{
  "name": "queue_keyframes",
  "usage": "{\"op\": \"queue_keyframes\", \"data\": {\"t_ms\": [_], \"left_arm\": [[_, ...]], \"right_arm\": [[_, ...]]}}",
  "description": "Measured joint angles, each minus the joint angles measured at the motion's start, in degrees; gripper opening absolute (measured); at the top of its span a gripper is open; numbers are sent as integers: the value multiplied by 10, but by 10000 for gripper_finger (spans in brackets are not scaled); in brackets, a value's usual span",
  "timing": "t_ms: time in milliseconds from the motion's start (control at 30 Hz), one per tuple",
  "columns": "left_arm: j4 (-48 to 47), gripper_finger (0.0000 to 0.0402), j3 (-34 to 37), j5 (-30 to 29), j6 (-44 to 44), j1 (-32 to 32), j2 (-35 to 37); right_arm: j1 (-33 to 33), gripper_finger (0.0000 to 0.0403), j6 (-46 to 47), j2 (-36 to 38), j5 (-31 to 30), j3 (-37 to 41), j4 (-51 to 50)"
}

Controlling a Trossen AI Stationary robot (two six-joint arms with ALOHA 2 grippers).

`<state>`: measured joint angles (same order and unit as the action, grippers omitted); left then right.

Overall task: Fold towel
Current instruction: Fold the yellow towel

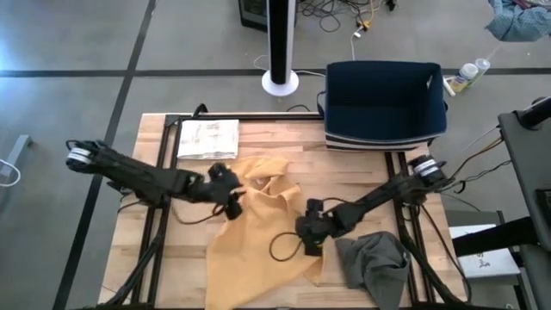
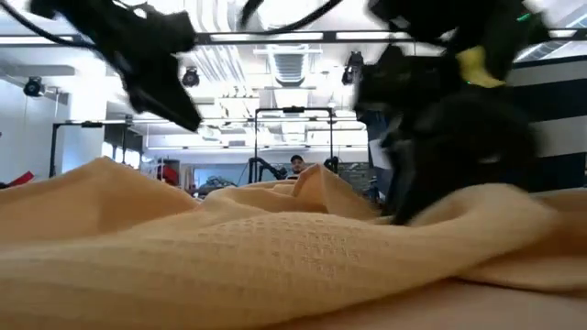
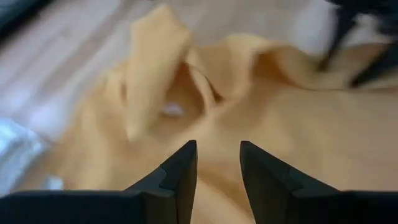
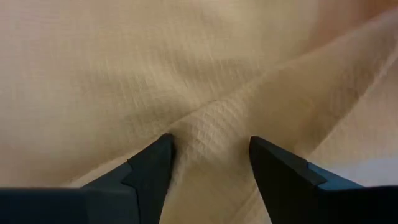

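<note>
Yellow towel [image 4: 205, 87] rumpled (waffle weave), ridge between parted right gripper [image 4: 210, 155] fingers, left gripper [image 3: 217, 158] open well above cloth

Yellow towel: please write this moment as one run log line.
yellow towel: rumpled, unfolded | left gripper: open, above towel | right gripper: open, astride a towel ridge | grey cloth: beside towel

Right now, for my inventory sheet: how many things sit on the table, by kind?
Towels: 2, a yellow towel and a grey towel
Dark bins: 1, the bin
Printed sheets: 1, the sheet
Total: 4
</note>
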<state>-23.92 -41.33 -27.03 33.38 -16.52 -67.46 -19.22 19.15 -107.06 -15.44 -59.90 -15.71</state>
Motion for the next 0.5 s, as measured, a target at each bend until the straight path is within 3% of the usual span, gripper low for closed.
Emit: {"op": "queue_keyframes", "data": {"t_ms": [133, 267, 367, 500], "left_arm": [[40, 114, 33, -28, 61, -108, 9], [186, 114, 67, -83, 106, -201, -46], [240, 114, 68, -107, 174, -221, -116], [219, 114, 72, -111, 211, -195, -197]], "right_arm": [[67, 209, -88, -15, -56, -25, -10], [124, 205, -157, -3, -106, -73, -41], [129, 204, -174, 31, -87, -99, -91], [87, 208, -163, 65, -19, -99, -146]]}}
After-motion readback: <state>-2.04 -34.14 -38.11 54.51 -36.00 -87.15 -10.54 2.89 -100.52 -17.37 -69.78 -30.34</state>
